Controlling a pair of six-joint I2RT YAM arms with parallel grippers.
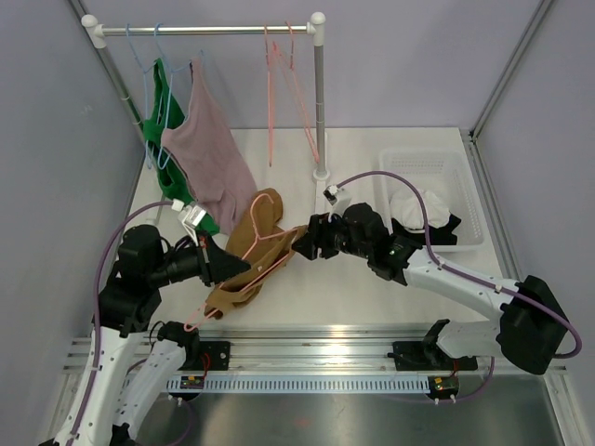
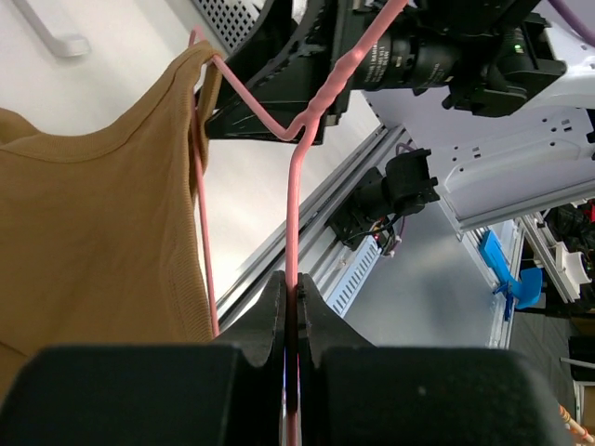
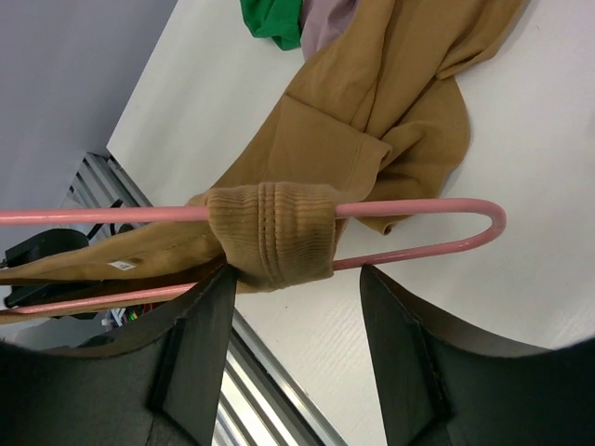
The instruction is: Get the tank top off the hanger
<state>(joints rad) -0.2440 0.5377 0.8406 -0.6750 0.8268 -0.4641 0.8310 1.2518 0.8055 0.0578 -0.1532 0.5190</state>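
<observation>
- Tan tank top (image 1: 267,221) on the table (image 1: 372,288), left of centre and toward the near edge, bunched and partly lying on the surface, one strap looped over an end of the pink hanger (image 1: 271,236).
- Seen from the right wrist: strap wrapped as a ribbed band round the upper wire of the hanger (image 3: 418,206), just short of its rounded end, rest of the tank top (image 3: 372,121) trailing away over the white surface.
- Right gripper (image 1: 303,240) at that end, jaws spread either side of the strap and the lower wire, no clear contact with either.
- Left gripper (image 1: 239,268) at the opposite side, jaws pressed together, pinching the thin wire of the hanger (image 2: 293,214), tank top (image 2: 93,242) hanging just beside it.
- Along the far edge: a white rail (image 1: 209,30) with a mauve garment (image 1: 209,149) and a green garment (image 1: 163,111) on blue hangers, plus bare pink hangers (image 1: 279,84).
- By the right edge: a white basket (image 1: 409,160) holding white and dark cloth.
</observation>
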